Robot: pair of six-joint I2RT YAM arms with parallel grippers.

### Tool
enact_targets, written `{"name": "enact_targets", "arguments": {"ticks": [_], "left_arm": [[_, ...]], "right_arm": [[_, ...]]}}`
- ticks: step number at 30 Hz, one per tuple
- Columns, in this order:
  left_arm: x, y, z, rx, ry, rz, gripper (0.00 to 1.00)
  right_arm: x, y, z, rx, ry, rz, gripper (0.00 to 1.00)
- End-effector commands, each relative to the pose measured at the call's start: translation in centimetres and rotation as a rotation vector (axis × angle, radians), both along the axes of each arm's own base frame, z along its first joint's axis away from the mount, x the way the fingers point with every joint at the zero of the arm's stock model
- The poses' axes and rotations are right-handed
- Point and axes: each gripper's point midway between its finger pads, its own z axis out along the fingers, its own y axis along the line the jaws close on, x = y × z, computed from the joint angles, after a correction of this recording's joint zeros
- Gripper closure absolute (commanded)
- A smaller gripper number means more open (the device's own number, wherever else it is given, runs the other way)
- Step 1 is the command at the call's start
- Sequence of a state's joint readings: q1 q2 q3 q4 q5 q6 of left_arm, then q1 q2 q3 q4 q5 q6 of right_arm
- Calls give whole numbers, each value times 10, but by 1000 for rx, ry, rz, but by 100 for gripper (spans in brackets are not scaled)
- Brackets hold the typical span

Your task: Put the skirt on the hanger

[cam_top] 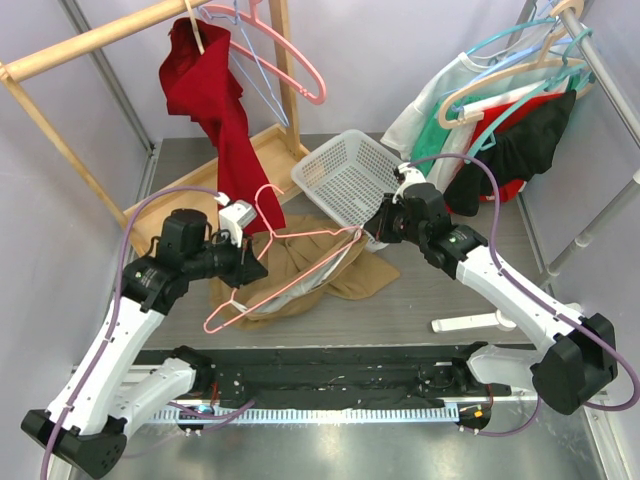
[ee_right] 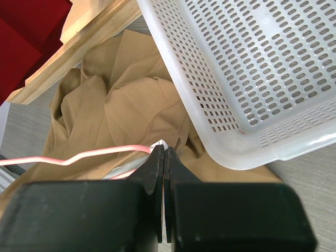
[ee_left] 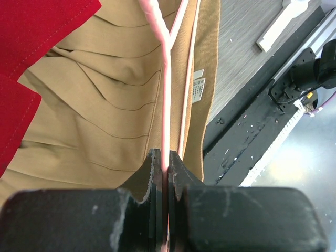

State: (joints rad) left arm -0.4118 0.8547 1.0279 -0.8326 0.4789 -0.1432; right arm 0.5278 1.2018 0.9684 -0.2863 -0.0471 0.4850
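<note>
The tan skirt (cam_top: 300, 272) lies bunched on the table between the arms. A pink wire hanger (cam_top: 300, 240) lies across it, hook toward the back. My left gripper (cam_top: 255, 265) is shut on the hanger's wire; in the left wrist view the pink wire (ee_left: 165, 79) runs straight out of the closed left gripper (ee_left: 167, 157) over the pleated skirt (ee_left: 94, 121). My right gripper (cam_top: 375, 232) is at the hanger's right end. In the right wrist view this gripper (ee_right: 164, 149) is shut on a small white bit of the skirt (ee_right: 121, 94), touching the hanger's tip (ee_right: 94, 154).
A white perforated basket (cam_top: 345, 175) leans just behind the right gripper, close over it (ee_right: 252, 68). A red garment (cam_top: 215, 100) and spare hangers (cam_top: 290, 60) hang from the wooden rack (cam_top: 100, 35) at the back left. More clothes (cam_top: 500, 120) hang at the right. A white piece (cam_top: 480, 322) lies near the right arm.
</note>
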Motion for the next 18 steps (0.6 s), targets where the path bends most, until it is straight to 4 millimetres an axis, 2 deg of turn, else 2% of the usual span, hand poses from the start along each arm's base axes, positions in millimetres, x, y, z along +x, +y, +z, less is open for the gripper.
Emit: {"name": "enact_targets", "arguments": {"ticks": [1, 7, 10, 18], "left_arm": [[1, 4, 18, -1, -65, 7, 100], [0, 7, 12, 25, -53, 5, 100], [0, 12, 16, 46, -80, 12, 100], [-2, 5, 18, 14, -64, -15, 100]], "right_arm": [[1, -2, 9, 17, -29, -6, 99], [1, -3, 9, 16, -26, -4, 99], [1, -7, 6, 8, -17, -10, 99], [0, -9, 0, 8, 1, -15, 99]]}}
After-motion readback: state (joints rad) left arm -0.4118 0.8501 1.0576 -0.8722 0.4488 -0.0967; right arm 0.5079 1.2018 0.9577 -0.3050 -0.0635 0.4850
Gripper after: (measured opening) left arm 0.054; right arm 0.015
